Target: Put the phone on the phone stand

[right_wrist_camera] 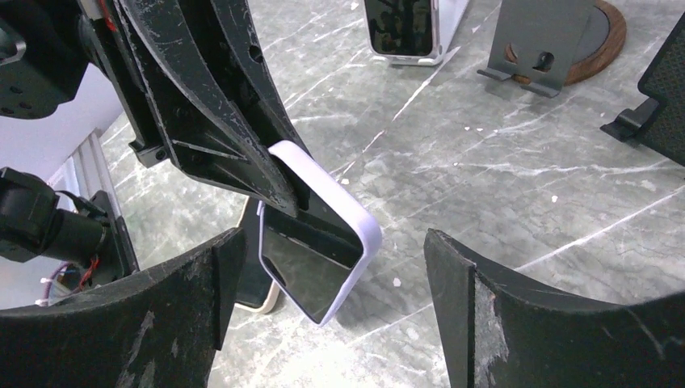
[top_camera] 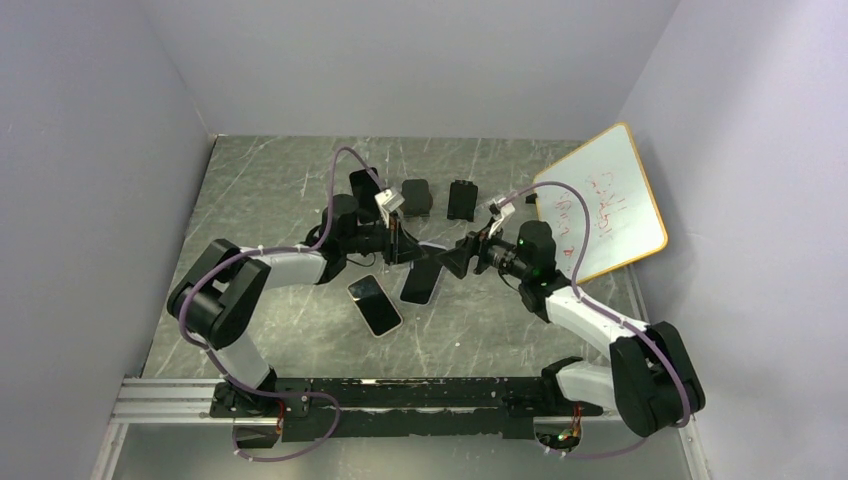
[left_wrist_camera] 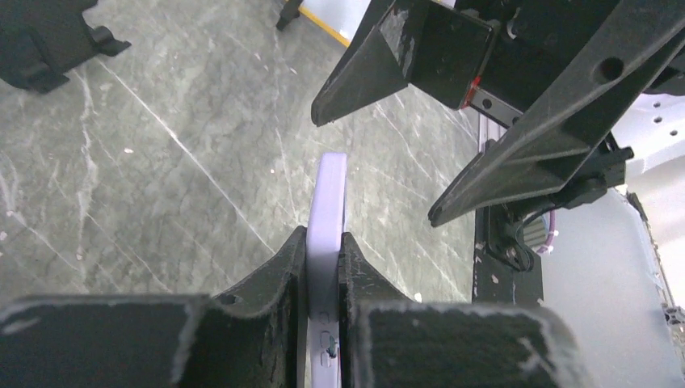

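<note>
Between left fingers (left_wrist_camera: 271,283) phone (left_wrist_camera: 330,212) pinched; right fingers (right_wrist_camera: 485,323) flank it, apart

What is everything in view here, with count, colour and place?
flat phone: one, dark screen, mid-table.
held phone: one, lilac case, raised above mid-table.
upright phone: one, white case, table's back.
grey stand: one, grey on wooden base, back.
black stand: one, black, back, right of grey stand.
whiteboard: one, white, yellow-edged, red writing, right wall.
small item: one, black, unidentifiable, beside whiteboard.
table: one, grey marbled.
left gripper: one, black, shut on held phone.
right gripper: one, black, open around held phone's free end.
</note>
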